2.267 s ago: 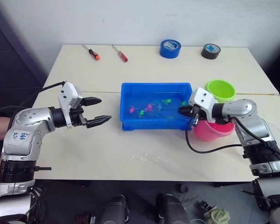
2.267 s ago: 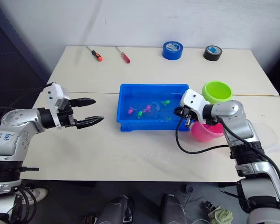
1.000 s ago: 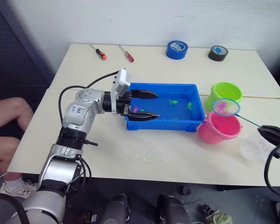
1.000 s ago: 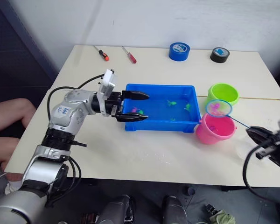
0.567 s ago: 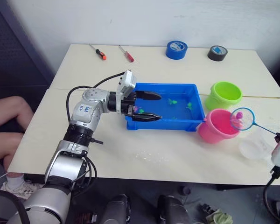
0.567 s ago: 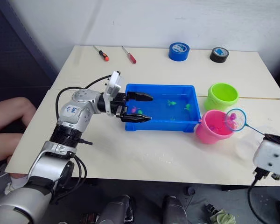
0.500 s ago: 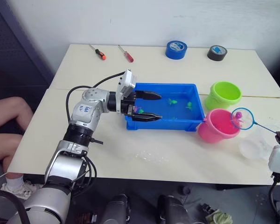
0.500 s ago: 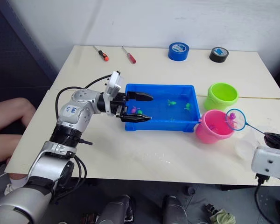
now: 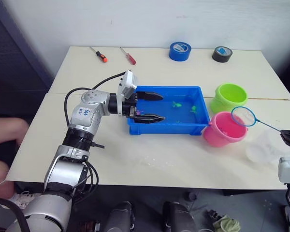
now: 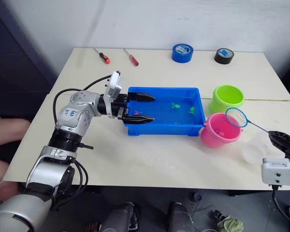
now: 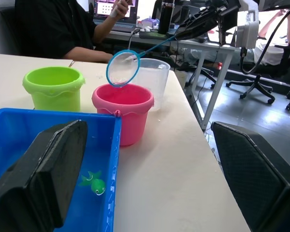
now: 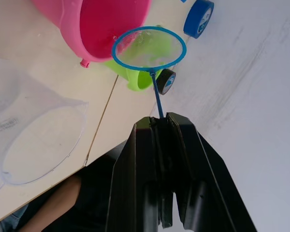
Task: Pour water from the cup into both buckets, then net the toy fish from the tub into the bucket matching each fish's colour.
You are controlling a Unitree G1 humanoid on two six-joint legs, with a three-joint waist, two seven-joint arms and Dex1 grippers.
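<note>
The blue tub [image 9: 166,129] sits mid-table with water, at least three green toy fish [image 9: 174,104] and a pink one [image 9: 140,113]. My left gripper [image 9: 162,107] is open over the tub's left end, holding nothing. To the right stand the green bucket [image 9: 228,96] and, nearer, the pink bucket [image 9: 224,129]. My right gripper [image 10: 275,137] is shut on the net's thin handle. The blue hoop of the net [image 9: 243,116] hangs empty above the pink bucket's right rim. Beside that bucket, on its right, stands the clear cup [image 9: 262,147].
At the table's far edge lie a blue tape roll [image 9: 178,50], a black tape roll [image 9: 220,53] and two screwdrivers [image 9: 97,54]. A person's leg [image 9: 2,130] shows at the left. The left wrist view has people at desks [image 11: 63,29] beyond the table.
The pink fish that lay in the net half a second ago is gone from the hoop, which has shifted over the pink bucket. The left gripper stays open over the tub.
</note>
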